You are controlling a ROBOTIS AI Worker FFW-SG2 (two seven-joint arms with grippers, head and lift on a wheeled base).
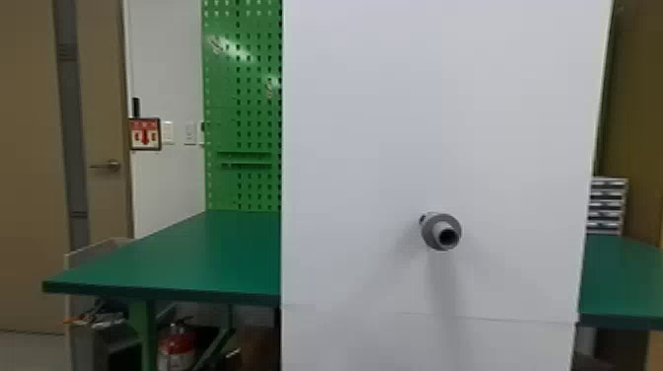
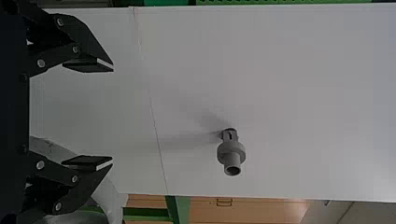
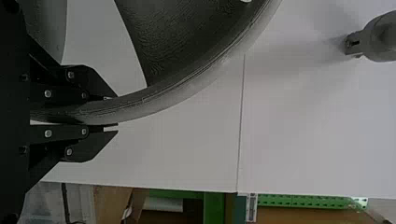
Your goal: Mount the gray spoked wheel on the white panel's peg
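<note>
Right now, the peg (image 1: 441,234) is jutting from the white panel (image 1: 365,123), which is standing before the green table (image 1: 172,261) and blocking part of it. A fire extinguisher (image 1: 177,348) is sitting underneath. The left hand (image 2: 113,114) is gaping wide; the right hand (image 3: 113,113) is pinching the rim of the gray spoked wheel (image 3: 187,87), which is sitting off the peg.
</note>
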